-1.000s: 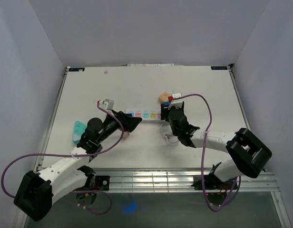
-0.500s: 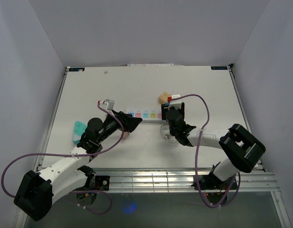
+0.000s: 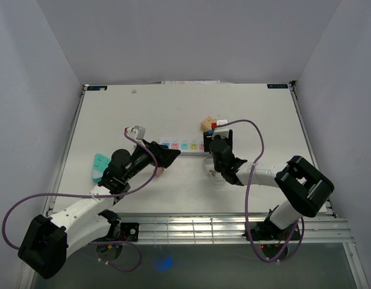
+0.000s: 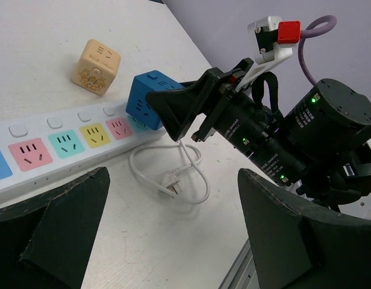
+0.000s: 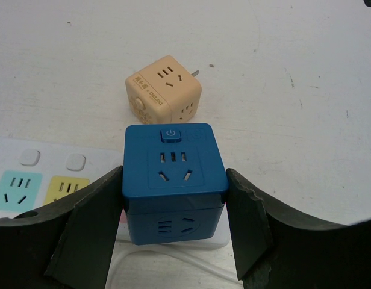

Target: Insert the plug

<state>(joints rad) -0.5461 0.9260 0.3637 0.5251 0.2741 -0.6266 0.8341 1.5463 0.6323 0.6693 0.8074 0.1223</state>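
Right jaws, top view: parked over the right end of the power strip [image 3: 184,145], grip hidden from above; left jaws spread wide, just beside the strip's left half. Left wrist view: blue cube plug [image 4: 143,99] pinched between the right jaws at the strip's end socket; seated or not, can't tell; beige cube [image 4: 96,66] just behind it; white cable [image 4: 172,177] looped on the worktop [image 4: 53,24]. Right wrist view: both fingers [image 5: 92,229] flat against the blue cube plug's sides.

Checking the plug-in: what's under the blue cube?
The white power strip lies beneath the blue cube, which the right gripper holds. Its prongs and socket are covered.
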